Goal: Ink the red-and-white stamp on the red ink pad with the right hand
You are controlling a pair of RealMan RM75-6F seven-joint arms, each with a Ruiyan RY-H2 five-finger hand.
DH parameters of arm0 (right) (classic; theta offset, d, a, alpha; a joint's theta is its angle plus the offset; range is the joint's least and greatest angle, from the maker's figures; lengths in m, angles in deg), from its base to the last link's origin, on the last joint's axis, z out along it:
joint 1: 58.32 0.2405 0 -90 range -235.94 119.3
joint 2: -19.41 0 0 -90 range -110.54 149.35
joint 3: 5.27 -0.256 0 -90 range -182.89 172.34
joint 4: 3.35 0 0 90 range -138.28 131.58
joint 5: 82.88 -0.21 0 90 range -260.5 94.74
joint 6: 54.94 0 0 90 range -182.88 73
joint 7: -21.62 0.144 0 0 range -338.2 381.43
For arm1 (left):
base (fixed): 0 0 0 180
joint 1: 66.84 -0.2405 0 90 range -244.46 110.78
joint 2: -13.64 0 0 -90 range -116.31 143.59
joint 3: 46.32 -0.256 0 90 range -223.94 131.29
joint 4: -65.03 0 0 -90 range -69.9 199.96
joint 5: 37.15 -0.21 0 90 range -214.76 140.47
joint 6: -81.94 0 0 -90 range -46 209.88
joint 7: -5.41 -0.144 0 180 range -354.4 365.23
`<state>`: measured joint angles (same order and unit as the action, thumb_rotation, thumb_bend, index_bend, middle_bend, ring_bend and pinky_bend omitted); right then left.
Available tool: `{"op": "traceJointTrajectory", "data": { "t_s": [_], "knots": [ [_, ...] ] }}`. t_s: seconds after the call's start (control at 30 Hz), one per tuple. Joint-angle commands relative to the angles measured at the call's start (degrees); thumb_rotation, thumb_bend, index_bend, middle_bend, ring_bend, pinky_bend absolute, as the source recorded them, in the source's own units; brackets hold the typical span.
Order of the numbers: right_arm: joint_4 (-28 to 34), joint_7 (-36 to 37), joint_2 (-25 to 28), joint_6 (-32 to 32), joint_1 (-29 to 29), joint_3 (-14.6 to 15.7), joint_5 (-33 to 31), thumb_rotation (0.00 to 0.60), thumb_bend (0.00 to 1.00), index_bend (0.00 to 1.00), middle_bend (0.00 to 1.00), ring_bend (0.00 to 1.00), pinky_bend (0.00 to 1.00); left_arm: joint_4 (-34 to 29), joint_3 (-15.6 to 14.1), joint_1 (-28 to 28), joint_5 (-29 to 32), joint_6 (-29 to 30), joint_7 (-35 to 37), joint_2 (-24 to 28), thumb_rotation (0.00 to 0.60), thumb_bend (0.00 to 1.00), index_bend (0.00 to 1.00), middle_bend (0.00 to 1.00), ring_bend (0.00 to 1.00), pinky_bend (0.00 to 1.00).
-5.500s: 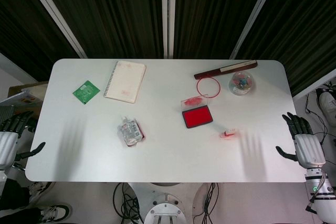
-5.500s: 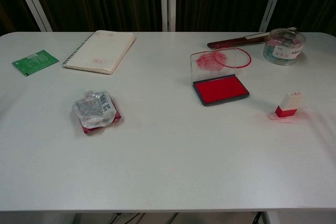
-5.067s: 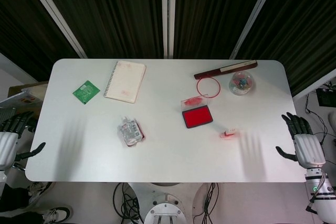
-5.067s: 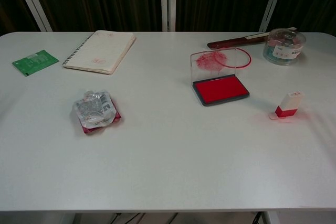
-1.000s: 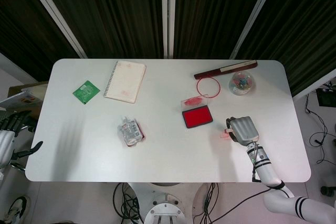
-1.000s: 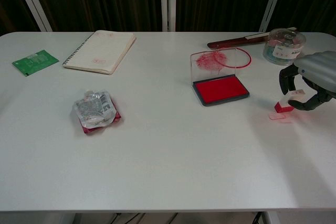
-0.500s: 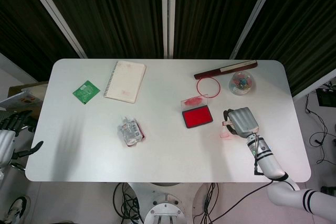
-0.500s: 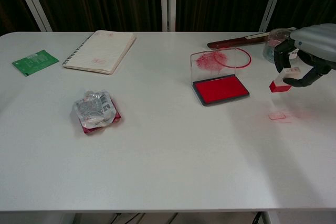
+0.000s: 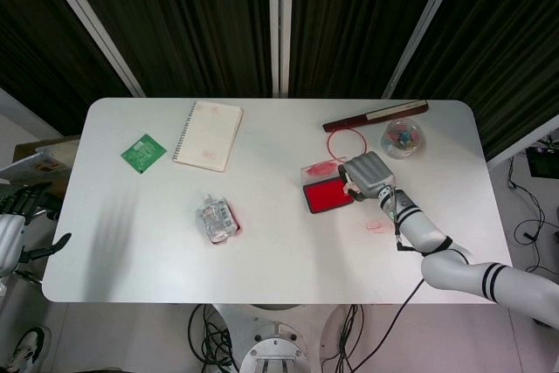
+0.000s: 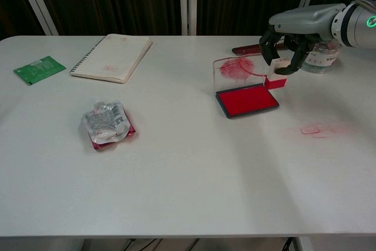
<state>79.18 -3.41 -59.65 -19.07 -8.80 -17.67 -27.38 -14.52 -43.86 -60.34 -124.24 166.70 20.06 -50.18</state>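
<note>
Right robot hand (image 10: 286, 46) grips the red-and-white plastic stamp (image 10: 276, 74), fingers curled round its white upper body, red base pointing down. Stamp hangs just above the right end of the open red ink pad in its dark tray (image 10: 247, 100), not plainly touching it; the pad's clear, red-smeared lid (image 10: 237, 70) stands upright behind. Pad sits right of the middle of the white counter (image 10: 188, 174). From the head view the right robot hand (image 9: 367, 174) covers the stamp. A red ink smear (image 10: 310, 129) lies on the counter toward the right edge. Left robot hand (image 9: 10, 233) stays off the counter's left edge, fingers apart, holding nothing.
</note>
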Motion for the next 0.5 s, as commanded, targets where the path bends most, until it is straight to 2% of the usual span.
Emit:
{"op": "traceJointTrajectory", "data": {
  "t_s": [0.03,0.2,0.5],
  "knots": [
    [-2.6,-2.5,-2.6,0.2,1.9,1.6,-3.5,0.600,0.30,0.62,0.54,0.82,0.99,0.1,0.0,0.1,0.0,-0.2,0.1,0.0,0.449,0.20,0.10,0.13,0.13,0.22],
    [-3.9,-3.7,-4.7,1.3,3.3,3.1,-6.6,0.600,0.31,0.63,0.54,0.82,0.99,0.3,0.1,0.0,0.1,0.0,0.6,0.0,0.446,0.20,0.10,0.13,0.13,0.22],
    [-4.7,-3.0,-6.3,3.1,4.4,4.3,-7.5,0.600,0.31,0.63,0.54,0.82,0.99,0.4,0.0,-0.1,-0.1,0.3,1.0,0.1,0.451,0.20,0.10,0.13,0.13,0.22]
  ]
}}
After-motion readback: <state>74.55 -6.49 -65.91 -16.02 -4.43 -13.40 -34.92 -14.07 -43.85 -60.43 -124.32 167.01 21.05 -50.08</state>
